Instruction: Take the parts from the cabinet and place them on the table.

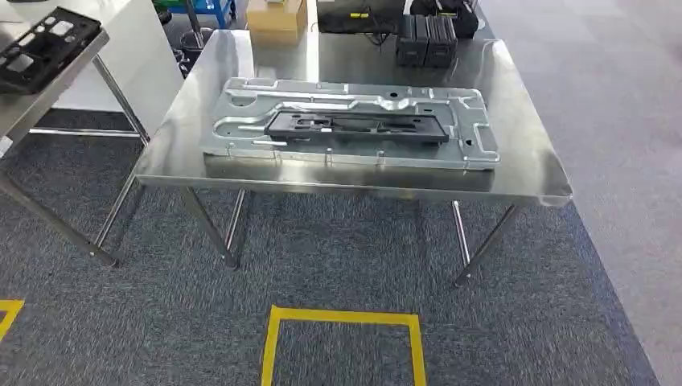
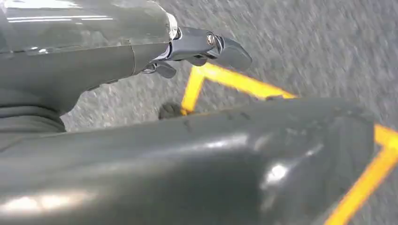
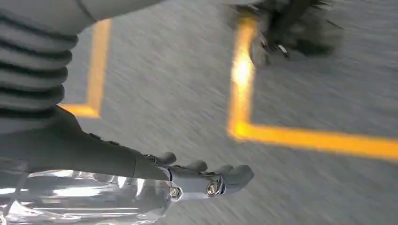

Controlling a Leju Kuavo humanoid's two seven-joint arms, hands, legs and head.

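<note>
While both parts (image 1: 354, 125) lie on the table (image 1: 523, 177), each robot hand (image 2: 206, 47) (image 3: 206, 180) hangs released

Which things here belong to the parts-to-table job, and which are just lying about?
Job:
- long black plastic part
- stamped silver metal panel beneath it
- shiny steel table

Lying about:
- black moulded tray on the neighbouring table
- brown cardboard box
- black cases at the table's far edge
- yellow floor tape
</note>
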